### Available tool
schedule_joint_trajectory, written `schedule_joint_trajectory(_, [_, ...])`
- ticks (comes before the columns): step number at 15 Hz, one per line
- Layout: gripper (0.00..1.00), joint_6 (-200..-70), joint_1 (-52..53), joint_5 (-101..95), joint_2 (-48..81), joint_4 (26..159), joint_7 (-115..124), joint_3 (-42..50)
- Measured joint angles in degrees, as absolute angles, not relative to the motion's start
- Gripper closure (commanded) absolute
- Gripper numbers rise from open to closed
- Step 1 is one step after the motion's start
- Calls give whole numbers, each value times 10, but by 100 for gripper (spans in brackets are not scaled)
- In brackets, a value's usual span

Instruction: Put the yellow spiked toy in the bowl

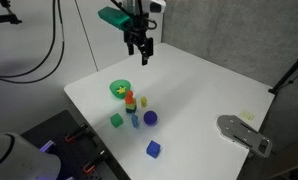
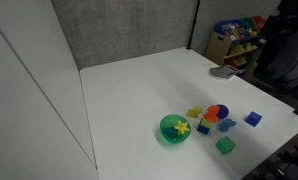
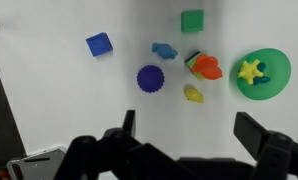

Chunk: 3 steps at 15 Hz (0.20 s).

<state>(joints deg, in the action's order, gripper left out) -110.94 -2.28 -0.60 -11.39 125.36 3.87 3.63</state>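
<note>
Yellow spiked toy (image 3: 251, 71) lies in the bowl (image 3: 277, 82), seemingly well below the spread-open tool (image 3: 189, 130).

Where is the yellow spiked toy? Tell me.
In the wrist view the yellow spiked toy lies inside the green bowl, right of the orange toy.

Wrist view: the bottom edge cuts off the base of my gripper (image 3: 187, 122). In an exterior view, the yellow spiked toy (image 1: 120, 89) is too small to resolve its spikes.
</note>
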Motion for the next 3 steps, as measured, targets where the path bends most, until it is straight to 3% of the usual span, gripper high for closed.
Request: schedule_joint_trajectory(3, [0,-1110,-27,-6,-133,1272,39,38])
